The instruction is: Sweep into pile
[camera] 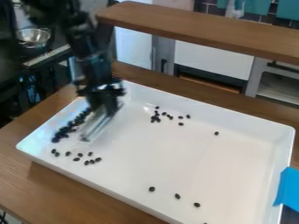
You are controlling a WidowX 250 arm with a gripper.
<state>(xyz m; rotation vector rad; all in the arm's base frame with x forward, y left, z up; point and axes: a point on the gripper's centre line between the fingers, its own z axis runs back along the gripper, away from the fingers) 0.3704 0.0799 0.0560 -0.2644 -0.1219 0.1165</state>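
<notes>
Front beans (177, 196) apart; bean row (71, 125) beside gripper (105, 105).

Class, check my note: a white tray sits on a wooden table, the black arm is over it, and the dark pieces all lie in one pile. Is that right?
Not quite: the camera view shows the dark pieces in separate groups and strays, not one pile. The white tray does sit on a wooden table, with the black arm over it.

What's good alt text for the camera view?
Black robot arm over a white tray on a wooden table, with a dense band of dark beans at the view's left and other beans scattered across the tray.
</notes>
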